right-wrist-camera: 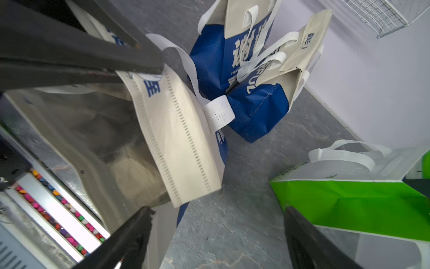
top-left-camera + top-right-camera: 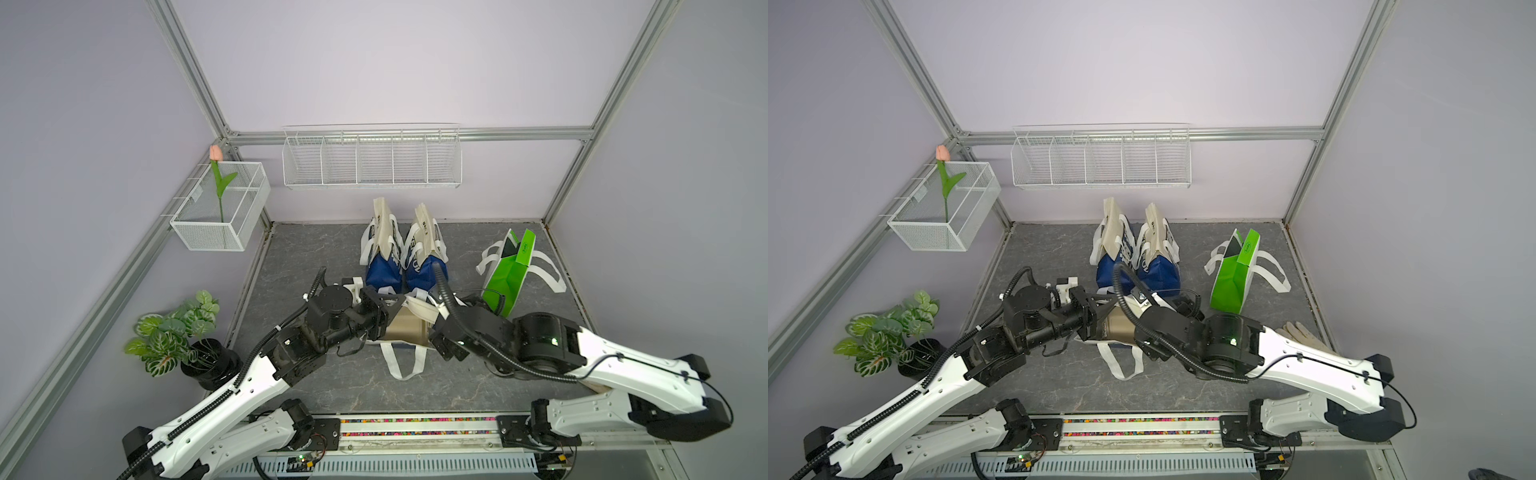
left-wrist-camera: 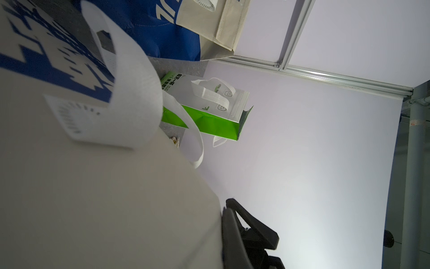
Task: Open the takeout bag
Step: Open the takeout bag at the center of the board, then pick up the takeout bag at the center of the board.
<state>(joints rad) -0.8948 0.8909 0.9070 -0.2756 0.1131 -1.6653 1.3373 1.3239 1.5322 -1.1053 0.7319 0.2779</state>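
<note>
The takeout bag (image 2: pixel 409 328) (image 2: pixel 1119 328), cream and blue with white loop handles, stands mid-table between both arms. Its mouth gapes and shows a beige inside (image 1: pixel 97 130). My left gripper (image 2: pixel 390 311) (image 2: pixel 1098 313) is shut on the bag's rim at the left side. In the right wrist view its dark fingers (image 1: pixel 104 60) pinch the cream top flap (image 1: pixel 181 139). The left wrist view shows the bag's wall (image 3: pixel 93 186) pressed against the closed left gripper (image 3: pixel 229 206). My right gripper (image 1: pixel 216 209) stands open just off the bag's right edge, holding nothing.
Two folded blue-and-cream bags (image 2: pixel 384 257) (image 2: pixel 426 253) stand behind the takeout bag. A green bag (image 2: pixel 509 270) leans at the right. A potted plant (image 2: pixel 178 332), a wire basket (image 2: pixel 220 208) and a wire shelf (image 2: pixel 372 160) line the left and back. A glove (image 2: pixel 1302 332) lies at the right.
</note>
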